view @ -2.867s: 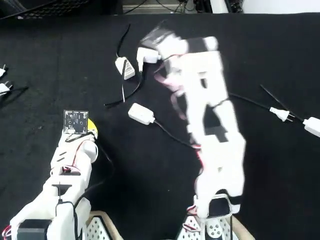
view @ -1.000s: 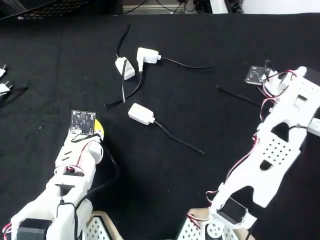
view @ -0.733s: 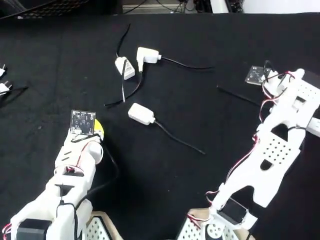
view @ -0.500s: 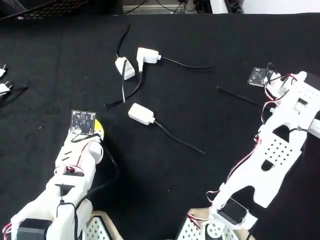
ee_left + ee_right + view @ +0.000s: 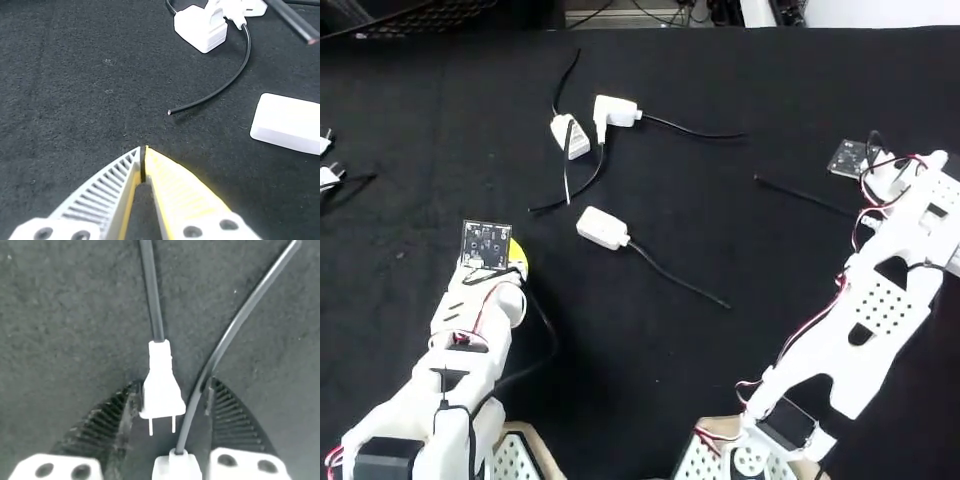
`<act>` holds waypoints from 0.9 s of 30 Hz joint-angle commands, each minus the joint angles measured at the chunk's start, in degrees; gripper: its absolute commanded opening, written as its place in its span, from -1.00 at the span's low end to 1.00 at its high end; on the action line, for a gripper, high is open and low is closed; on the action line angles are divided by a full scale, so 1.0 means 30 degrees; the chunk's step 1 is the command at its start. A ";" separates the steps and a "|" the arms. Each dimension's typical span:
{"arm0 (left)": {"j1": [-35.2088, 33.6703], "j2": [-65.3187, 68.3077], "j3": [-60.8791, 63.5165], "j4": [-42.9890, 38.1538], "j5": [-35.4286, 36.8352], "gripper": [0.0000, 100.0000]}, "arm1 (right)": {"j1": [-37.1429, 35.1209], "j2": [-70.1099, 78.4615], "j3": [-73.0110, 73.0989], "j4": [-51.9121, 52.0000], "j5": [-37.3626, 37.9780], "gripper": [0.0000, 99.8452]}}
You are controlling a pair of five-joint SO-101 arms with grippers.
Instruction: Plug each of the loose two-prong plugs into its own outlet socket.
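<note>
A white two-prong plug (image 5: 161, 390) on a black cord lies on the black mat, prongs pointing toward the wrist camera. My right gripper (image 5: 172, 385) is open and low over it, one dark finger (image 5: 117, 415) on each side. A second black cord (image 5: 240, 315) also runs between the fingers to a white piece (image 5: 175, 465). Three white outlet sockets lie mid-table: one block (image 5: 603, 228), one (image 5: 570, 135) behind it, one (image 5: 615, 110) with a cord. My left gripper (image 5: 144, 150) is shut and holds nothing, short of the block (image 5: 287, 122).
Two more small white plugs (image 5: 326, 160) lie at the mat's far left edge. A loose black cord (image 5: 800, 193) crosses the mat left of the right arm (image 5: 880, 300). The left arm (image 5: 470, 330) stands at the front left.
The right arm has swung from the sockets at mid-table over to the right side, then edged a little farther right. The left arm has barely moved.
</note>
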 commanded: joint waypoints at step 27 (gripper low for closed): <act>0.0249 -0.0322 0.0366 0.0059 -0.0147 -0.94 | -0.2315 0.0015 -0.8923 0.6095 -0.2432 -0.98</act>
